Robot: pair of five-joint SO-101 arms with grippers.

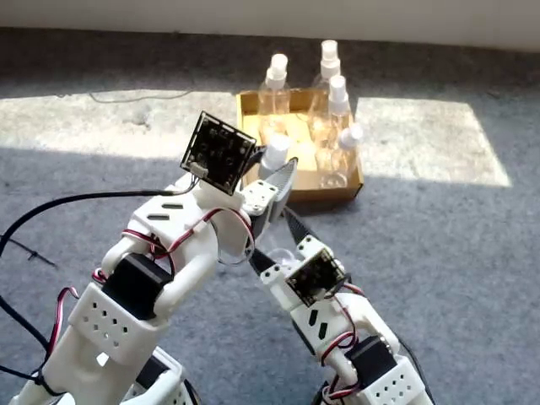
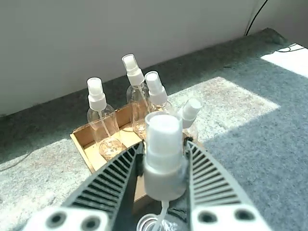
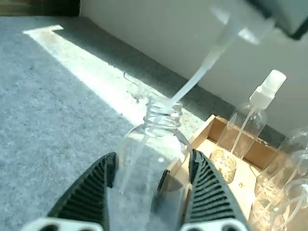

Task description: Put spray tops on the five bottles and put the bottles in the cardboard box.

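The left end effector (image 2: 163, 147) is closed around a white spray top (image 2: 163, 130), holding it just above the open neck of a clear bottle (image 3: 151, 144), with the dip tube reaching down inside. The right end effector (image 3: 153, 161) clamps that bottle from both sides, near the cardboard box (image 1: 250, 105). Four capped bottles (image 1: 275, 84) sit in the box on the grey counter (image 1: 439, 245)

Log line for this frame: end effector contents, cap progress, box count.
left end effector: shut on spray top | right end effector: shut on bottle | tube in neck, top unseated | cardboard box: four capped bottles
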